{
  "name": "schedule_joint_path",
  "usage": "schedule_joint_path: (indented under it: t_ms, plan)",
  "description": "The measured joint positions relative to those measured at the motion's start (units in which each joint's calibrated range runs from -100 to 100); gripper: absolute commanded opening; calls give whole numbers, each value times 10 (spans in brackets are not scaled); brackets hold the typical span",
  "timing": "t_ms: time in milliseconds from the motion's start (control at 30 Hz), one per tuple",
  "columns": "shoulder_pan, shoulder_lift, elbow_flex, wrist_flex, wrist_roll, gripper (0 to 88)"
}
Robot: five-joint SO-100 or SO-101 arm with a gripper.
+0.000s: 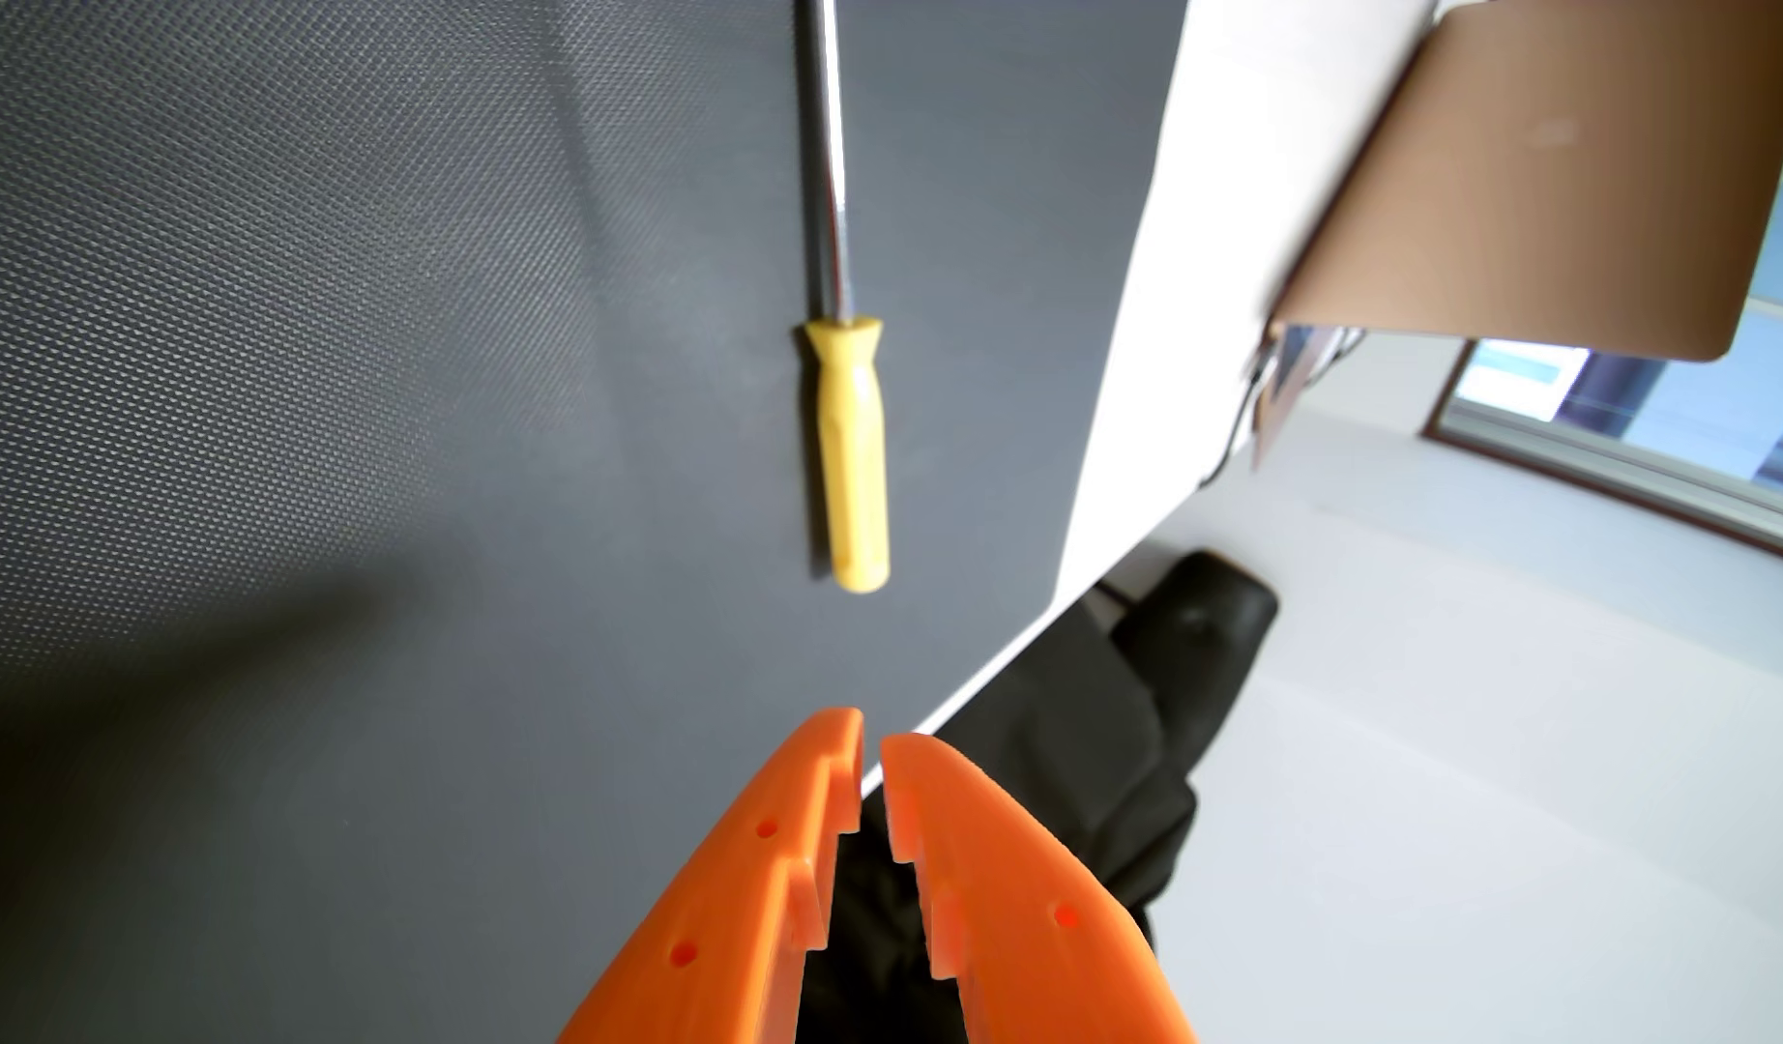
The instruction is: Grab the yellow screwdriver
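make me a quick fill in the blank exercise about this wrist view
1. The screwdriver has a handle coloured ____.
2. The screwdriver lies on a dark textured ____.
3. The gripper has fingers coloured ____.
4. The fingertips are nearly closed and hold ____.

Missing words: yellow; mat; orange; nothing

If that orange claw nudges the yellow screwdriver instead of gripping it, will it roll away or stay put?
Probably it stays fairly put. The screwdriver lies flat on a textured dark mat, which likely adds grip. Its yellow handle looks faceted, so rolling should stop quickly. It looks rigid, so a push at one end would likely pivot it. The gripper is nearly closed.
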Motion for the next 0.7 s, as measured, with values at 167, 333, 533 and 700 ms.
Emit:
schedule_joint_path:
  t_ms: [167,333,533,700]
  plan:
    - [10,35,-27,0,-16,14]
    - [13,118,-84,0,-17,14]
    - [13,250,-165,-1,-17,15]
    - [13,352,-222,-1,-17,15]
